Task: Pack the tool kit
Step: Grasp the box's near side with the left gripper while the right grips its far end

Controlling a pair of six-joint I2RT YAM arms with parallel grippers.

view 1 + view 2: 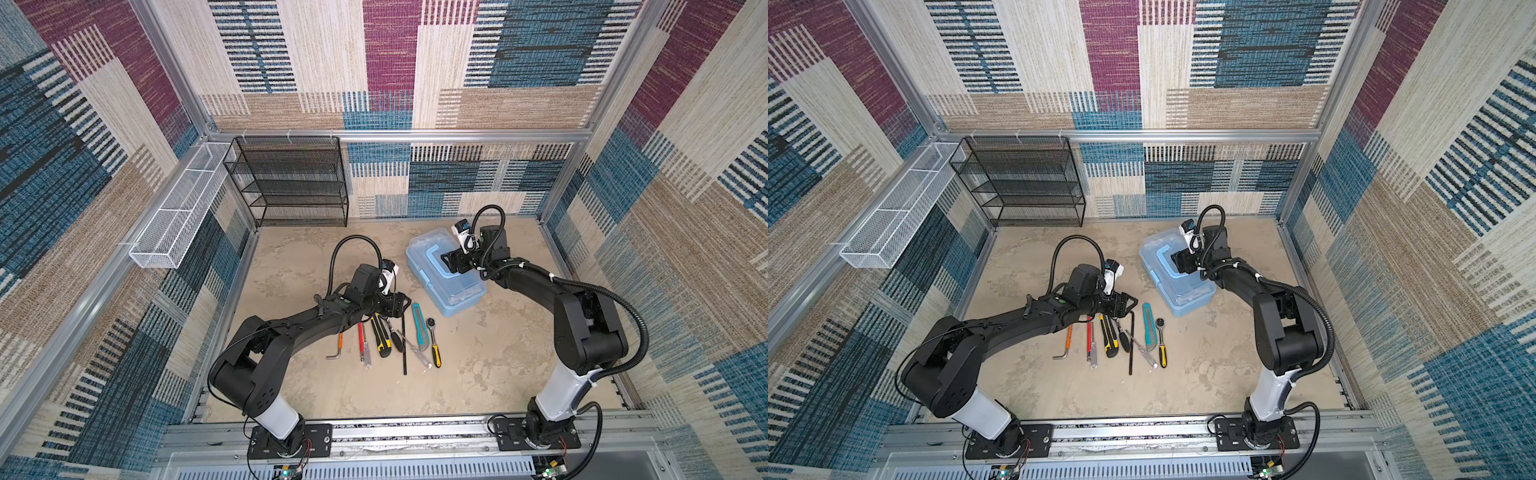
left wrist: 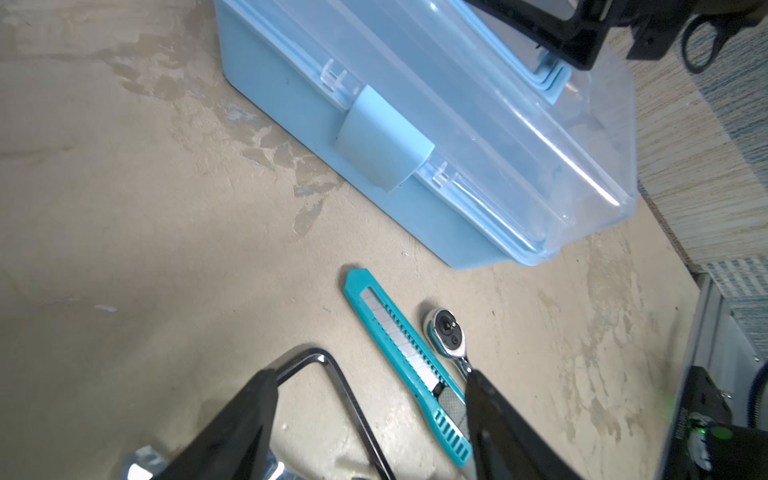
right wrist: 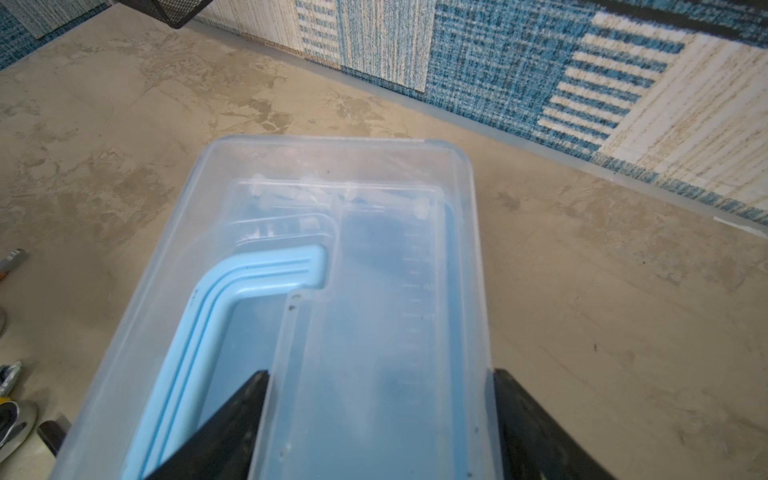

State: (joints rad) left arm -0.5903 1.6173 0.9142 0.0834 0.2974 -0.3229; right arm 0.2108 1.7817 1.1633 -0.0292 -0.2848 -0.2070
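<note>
Right wrist view: right gripper (image 3: 380, 374) spread wide astride case (image 3: 332, 143) rim, case running straight ahead; left gripper (image 2: 370, 374) open, empty.

lt-blue case (image 1: 455, 289), teal knife (image 1: 419, 324)

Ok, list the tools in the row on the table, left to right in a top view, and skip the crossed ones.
orange-handled hex key → red-handled tool → black-and-yellow utility knife → teal utility knife → yellow-handled ratchet
</note>
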